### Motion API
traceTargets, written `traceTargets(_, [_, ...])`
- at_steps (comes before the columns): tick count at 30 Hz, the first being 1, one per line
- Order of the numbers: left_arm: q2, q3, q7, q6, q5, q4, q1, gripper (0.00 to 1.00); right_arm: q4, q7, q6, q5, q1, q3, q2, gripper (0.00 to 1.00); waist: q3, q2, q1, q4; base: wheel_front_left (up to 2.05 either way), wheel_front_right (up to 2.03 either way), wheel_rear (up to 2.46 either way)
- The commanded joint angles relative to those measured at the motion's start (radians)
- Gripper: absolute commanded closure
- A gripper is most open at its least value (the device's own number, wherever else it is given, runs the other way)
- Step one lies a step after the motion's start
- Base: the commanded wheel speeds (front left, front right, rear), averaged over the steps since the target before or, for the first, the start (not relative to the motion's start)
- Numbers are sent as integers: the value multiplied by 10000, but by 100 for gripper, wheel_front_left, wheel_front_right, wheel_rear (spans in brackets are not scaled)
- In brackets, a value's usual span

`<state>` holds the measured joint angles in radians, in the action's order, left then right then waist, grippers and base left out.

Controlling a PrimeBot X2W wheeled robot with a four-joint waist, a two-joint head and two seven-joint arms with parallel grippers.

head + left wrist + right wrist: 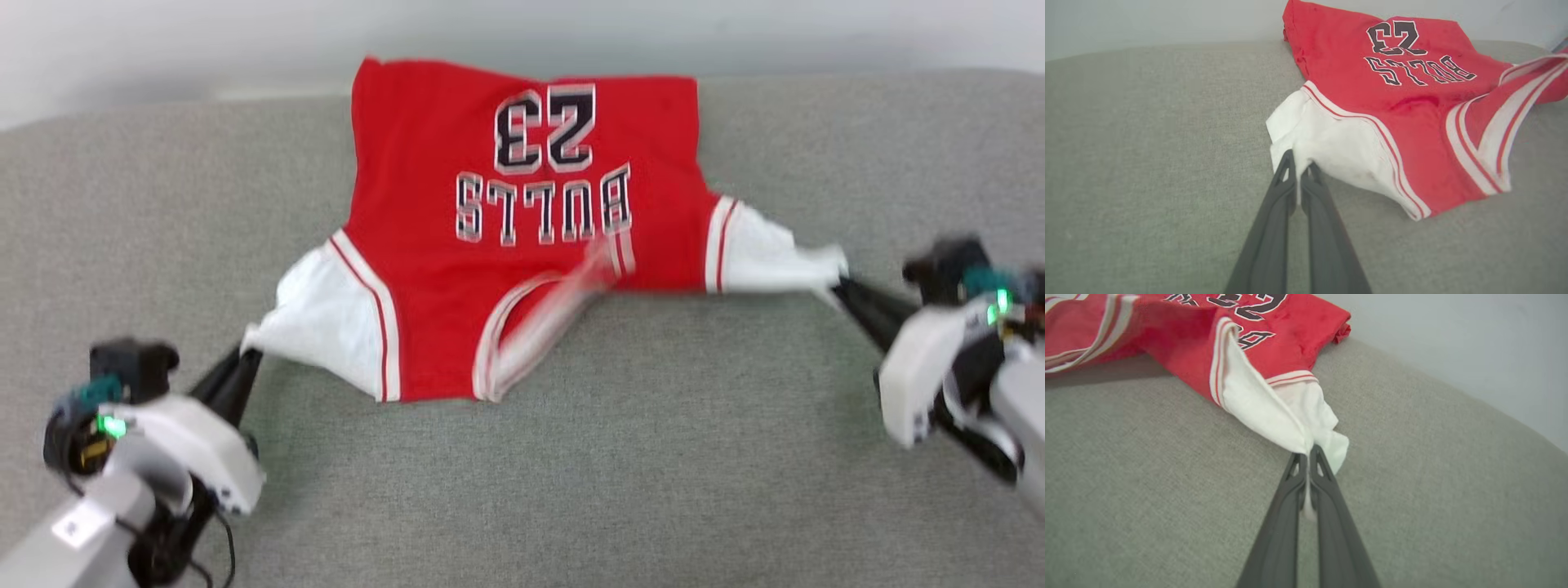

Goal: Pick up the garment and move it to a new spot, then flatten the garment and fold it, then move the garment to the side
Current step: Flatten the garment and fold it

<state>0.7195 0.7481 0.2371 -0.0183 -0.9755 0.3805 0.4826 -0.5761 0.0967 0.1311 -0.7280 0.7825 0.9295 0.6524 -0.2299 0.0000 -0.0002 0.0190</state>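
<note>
Grippers (pixel 249 359) (pixel 838 284) wide apart (on garment (pixel 424 269) sleeves)

The bench (pixel 653 457) is covered in grey woven fabric. A red jersey T-shirt (pixel 424 245) lies on it, print side up

A grey woven cloth surface (pixel 522 490) covers the middle and lower part of the head view, and its far edge runs across the top of the frame, dipping at the upper left. Behind that edge a plain pale wall (pixel 163 41) forms a band along the top, and in the right wrist view it takes the upper right corner. The light is soft and even, leaving faint shadows on the cloth.
</note>
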Motion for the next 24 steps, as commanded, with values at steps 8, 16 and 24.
traceTargets(8, [568,-471,230,-651,-738,-780,-2238,100,1081,-13,-7,-141,-2996,-1085,698,100,1005,0,2,90,0,0,0])
traceTargets(16, [1098,-650,236,-1350,-1197,-1794,-4006,100,2685,-1027,-8,215,-5872,-2822,1055,100,1401,0,2,133,0,0,0])
traceTargets(24, [1432,-671,181,-1918,-1455,-2789,-5175,100,4238,-2989,-8,859,-8347,-4439,1065,100,1336,0,2,1,0,0,0])
